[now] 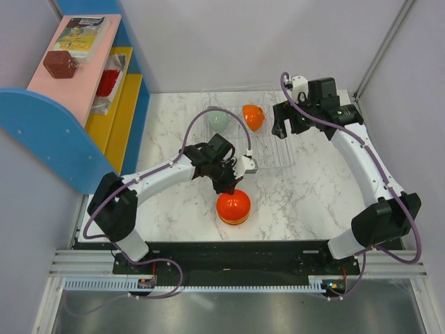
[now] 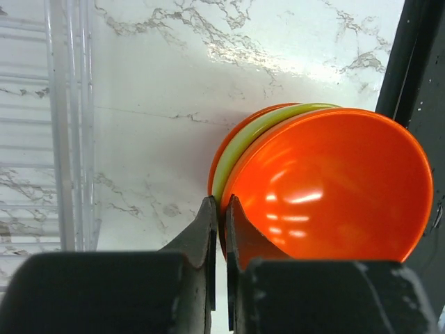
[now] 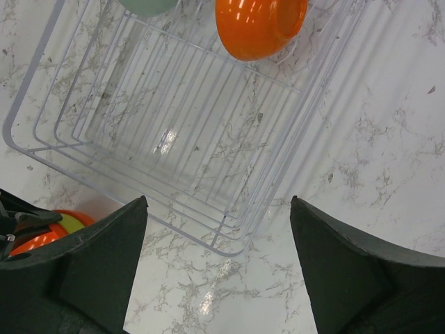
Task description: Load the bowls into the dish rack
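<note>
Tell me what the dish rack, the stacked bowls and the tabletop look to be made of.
Dish rack: thin pale glossy rods; coated wire or clear plastic. Stacked bowls: smooth glossy orange and yellow-green with sharp highlights; probably plastic, perhaps glazed ceramic. Tabletop: white with grey veins, shiny; marble or a marble-print laminate, cannot tell.

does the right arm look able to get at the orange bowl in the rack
Probably yes: its open fingers hover above a corner of the rack, and the orange bowl sits further in with only bare wire between.
</note>
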`<state>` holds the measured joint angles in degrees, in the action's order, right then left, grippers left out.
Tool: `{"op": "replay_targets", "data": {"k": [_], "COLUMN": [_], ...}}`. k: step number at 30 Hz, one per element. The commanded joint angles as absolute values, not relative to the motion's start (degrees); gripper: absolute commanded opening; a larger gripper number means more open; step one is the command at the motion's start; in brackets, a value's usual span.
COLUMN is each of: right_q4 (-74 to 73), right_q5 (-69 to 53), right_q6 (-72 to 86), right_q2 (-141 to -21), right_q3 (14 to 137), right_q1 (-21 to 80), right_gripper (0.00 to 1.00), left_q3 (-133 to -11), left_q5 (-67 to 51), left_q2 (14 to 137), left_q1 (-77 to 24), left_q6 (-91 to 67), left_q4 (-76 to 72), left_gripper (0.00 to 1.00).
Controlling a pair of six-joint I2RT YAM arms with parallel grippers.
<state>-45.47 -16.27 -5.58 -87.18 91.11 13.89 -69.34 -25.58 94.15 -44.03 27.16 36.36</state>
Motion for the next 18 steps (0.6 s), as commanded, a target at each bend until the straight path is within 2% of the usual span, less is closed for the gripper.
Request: {"op": "replay_targets", "data": {"k": [1,11,18], "right_q4": [-43.9,-43.9,-43.9], "right_q5": [-17.0,-18.3,-19.1], "right_q6": [-5.2,-4.9,-4.8], "right_q2": [-87.5,-88.2,-88.7], "right_q3": [91.0,91.0,90.6], "right_q1": [13.9,14.0,14.0], "right_gripper": [0.91,0.91,0.91], "left_q3": [-73.5,-76.3,-73.7], "left_q5": [-27.5,-30.1,-31.5], "left_q2": [93.3,91.5,93.7], "left_q1": [-44.3,-44.3,-44.3], "left_q6": [29.2,30.6,31.4], "left_q4": [37.0,40.2,40.8], "left_gripper": [0.02,0.02,0.02]}}
